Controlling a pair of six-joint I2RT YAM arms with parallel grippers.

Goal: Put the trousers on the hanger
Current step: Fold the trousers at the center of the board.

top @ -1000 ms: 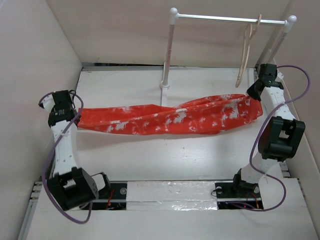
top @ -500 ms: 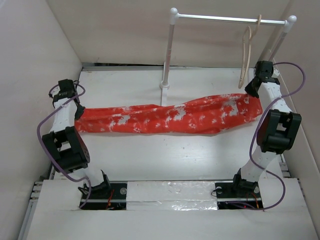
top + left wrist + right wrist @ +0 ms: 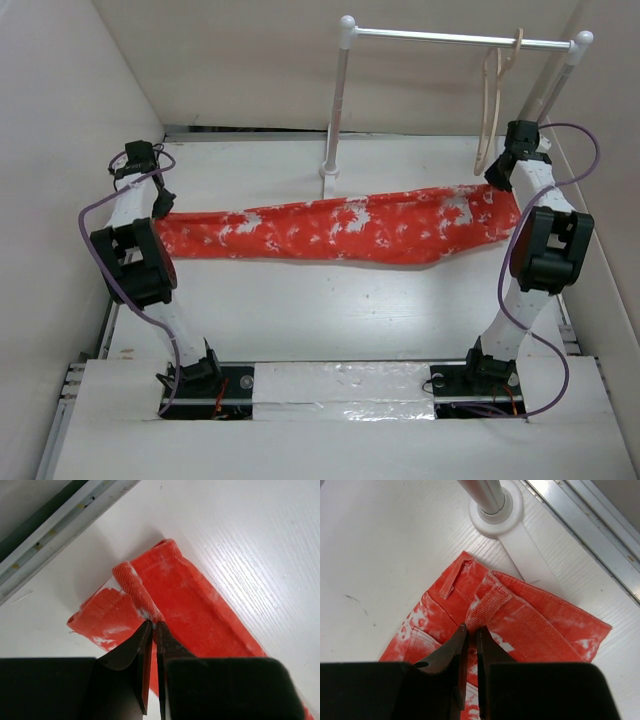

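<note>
The orange-red trousers (image 3: 340,228) with white blotches are stretched in a long band across the table between my two grippers. My left gripper (image 3: 160,212) is shut on the leg-hem end; in the left wrist view its jaws (image 3: 152,625) pinch a raised fold of the cloth (image 3: 200,610). My right gripper (image 3: 505,185) is shut on the waist end; in the right wrist view its jaws (image 3: 471,629) pinch a fold of the waistband (image 3: 535,620). The pale beige hanger (image 3: 490,105) hangs by its hook on the rail, just behind and above my right gripper.
A white two-post rail stand (image 3: 345,95) stands at the back, its left foot (image 3: 329,172) just behind the trousers and its right foot (image 3: 496,507) next to the waist end. Walls enclose the table on the left, back and right.
Both arms have moved toward the back of the table, carrying the trousers with them and pulling them straighter. The left arm has reached farther toward the back.
</note>
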